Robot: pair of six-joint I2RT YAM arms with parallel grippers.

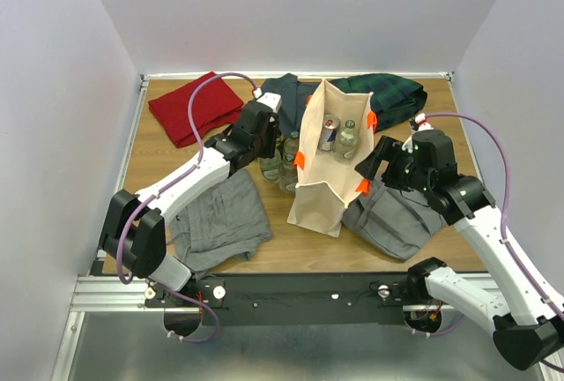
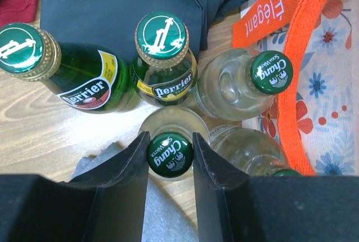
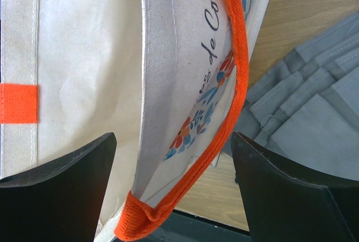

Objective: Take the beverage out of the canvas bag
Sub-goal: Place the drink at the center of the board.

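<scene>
The beige canvas bag [image 1: 319,189] stands upright mid-table with orange handles [image 3: 238,85]. Inside it show a red and blue can [image 1: 329,132] and a clear bottle with a green cap [image 1: 346,138]. Just left of the bag, outside it, my left gripper [image 2: 170,148] is shut on the green cap of a clear Chang bottle [image 2: 170,153] among other bottles. My right gripper [image 3: 174,144] stands open at the bag's right side. Its fingers straddle the bag's floral wall [image 3: 193,119] and orange strap without touching them.
Two green Perrier bottles [image 2: 84,82] [image 2: 162,57] and two more Chang bottles [image 2: 241,82] [image 2: 247,149] stand around the held one. Grey clothes lie at the front left [image 1: 220,218] and right [image 1: 397,218]. Red [image 1: 194,106], navy [image 1: 286,94] and green plaid [image 1: 392,97] cloths lie at the back.
</scene>
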